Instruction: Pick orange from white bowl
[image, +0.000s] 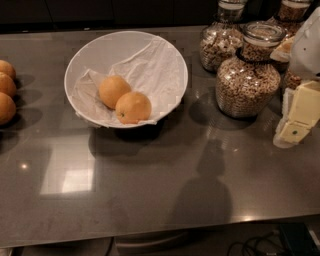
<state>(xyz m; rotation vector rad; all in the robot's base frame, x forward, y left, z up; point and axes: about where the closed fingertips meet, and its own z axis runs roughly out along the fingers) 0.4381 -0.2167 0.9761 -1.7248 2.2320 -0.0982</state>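
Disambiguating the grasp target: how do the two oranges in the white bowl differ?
Position: the orange sits back-left; the stem-dot orange sits front-right, partly overlapping it. Marking: the orange shows smooth skin, the stem-dot orange a small dark dot. Shared: round, similar size, both on the paper in the white bowl. The pincer hangs at the right edge, beside the jars, apart from the bowl.

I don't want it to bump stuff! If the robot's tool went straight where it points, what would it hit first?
Probably the shiny grey countertop under it. The cream-coloured tool at the right edge points downward, beside the round glass cereal jar, though depth is hard to judge.
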